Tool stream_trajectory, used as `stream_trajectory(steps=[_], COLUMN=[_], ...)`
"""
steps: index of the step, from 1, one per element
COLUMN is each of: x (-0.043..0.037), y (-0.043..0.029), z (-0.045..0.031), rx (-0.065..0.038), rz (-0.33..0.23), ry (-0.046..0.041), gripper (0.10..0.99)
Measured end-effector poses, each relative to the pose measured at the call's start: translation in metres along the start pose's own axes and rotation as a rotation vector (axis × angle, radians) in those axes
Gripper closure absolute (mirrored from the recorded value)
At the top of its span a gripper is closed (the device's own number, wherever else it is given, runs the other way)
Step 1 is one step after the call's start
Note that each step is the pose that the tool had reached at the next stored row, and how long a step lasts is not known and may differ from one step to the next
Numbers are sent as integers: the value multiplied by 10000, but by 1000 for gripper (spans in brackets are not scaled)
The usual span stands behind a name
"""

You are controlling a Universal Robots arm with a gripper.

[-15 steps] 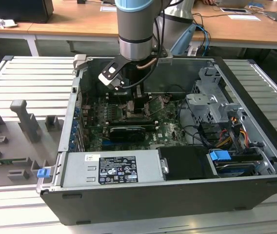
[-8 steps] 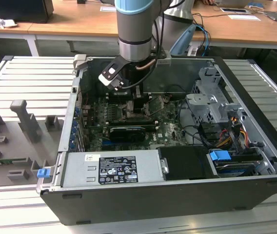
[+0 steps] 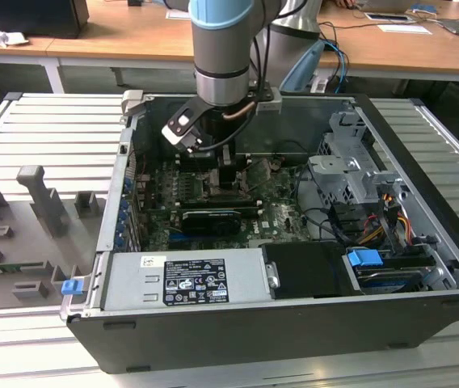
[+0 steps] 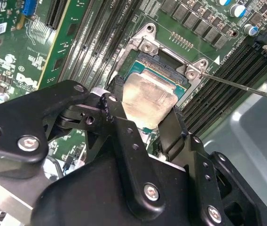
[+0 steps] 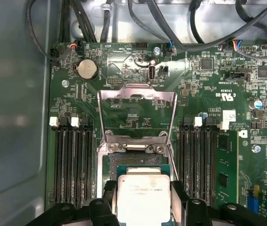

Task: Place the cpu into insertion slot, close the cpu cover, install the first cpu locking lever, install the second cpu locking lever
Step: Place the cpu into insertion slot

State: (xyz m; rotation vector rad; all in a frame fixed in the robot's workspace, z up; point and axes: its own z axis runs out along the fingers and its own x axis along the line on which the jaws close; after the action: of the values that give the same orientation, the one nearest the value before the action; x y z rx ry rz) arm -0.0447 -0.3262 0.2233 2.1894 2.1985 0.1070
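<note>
Silvery cpu (image 5: 140,197) pinched between jaws, low over slot (image 5: 136,161) in green board (image 5: 194,96); cover (image 5: 137,110) hinged up, standing open beyond it.

A black gripper (image 4: 144,107) clasps a silvery square chip (image 4: 150,94) by two opposite edges, over a metal-rimmed socket (image 4: 147,46) on a green circuit board (image 4: 20,56), between long dark memory slots (image 4: 92,37).

Open cpu cover (image 5: 137,92) behind the insertion slot (image 5: 138,160), memory slots (image 5: 72,165) either side.
</note>
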Motion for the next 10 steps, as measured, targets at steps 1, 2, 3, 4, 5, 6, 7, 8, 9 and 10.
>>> stream_trajectory(steps=[1,2,3,4,5,6,7,8,9,10], x=[4,7,9,11,13,15,17,24,24,25], y=[-1,-2,-3,-5,-6,-6,-7,-8,-9,-10], z=[12,27,40,59,72,85,94,107,118,132], rx=[0,0,0,1,2,2,2,1,0,0], rz=[18,28,30,31,34,47,82,167,187,195], ry=[1,0,1,0,0,-1,-3,-10,-12,-12], gripper=[545,545,545,545,545,545,545,545,545,545])
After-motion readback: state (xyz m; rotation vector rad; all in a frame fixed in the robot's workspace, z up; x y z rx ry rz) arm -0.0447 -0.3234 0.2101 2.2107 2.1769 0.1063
